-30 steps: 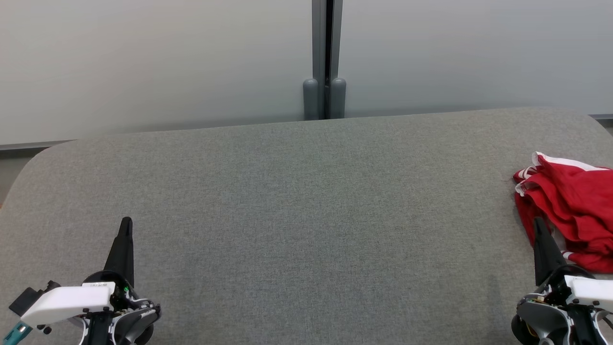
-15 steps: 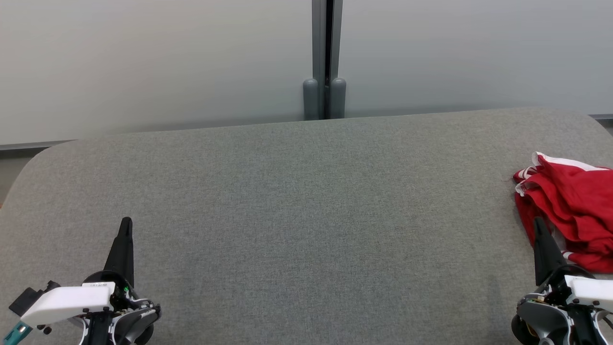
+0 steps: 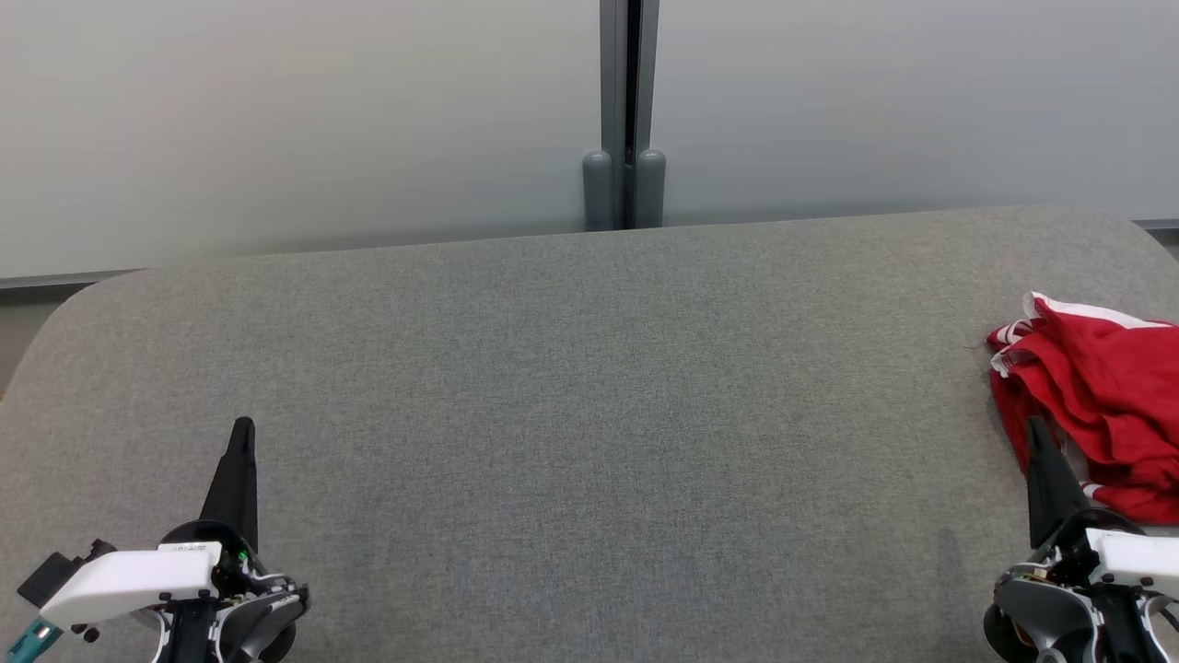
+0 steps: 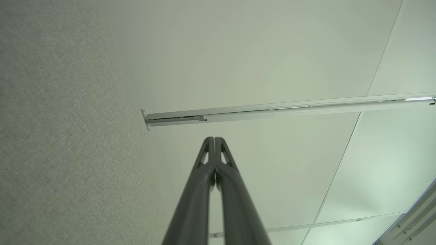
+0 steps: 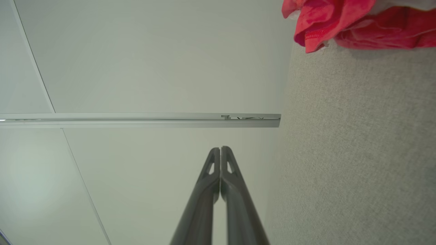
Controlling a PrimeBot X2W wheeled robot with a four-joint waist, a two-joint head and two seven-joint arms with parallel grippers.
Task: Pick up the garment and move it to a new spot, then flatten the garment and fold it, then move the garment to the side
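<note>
A red garment (image 3: 1101,405) with white trim lies crumpled at the right edge of the grey fabric surface (image 3: 589,405); part of it runs out of the head view. In the right wrist view the garment (image 5: 344,23) shows at the top right. My right gripper (image 3: 1036,428) is shut and empty, its tip just in front of the garment's left edge; its fingertips (image 5: 220,150) are pressed together. My left gripper (image 3: 243,428) hovers over the surface at the lower left, far from the garment, also shut and empty, fingertips (image 4: 214,140) together.
The grey surface has rounded back corners and ends at a pale partition wall (image 3: 295,120) with a dark grey post (image 3: 626,110) at its middle. A strip of floor (image 3: 14,322) shows at the far left.
</note>
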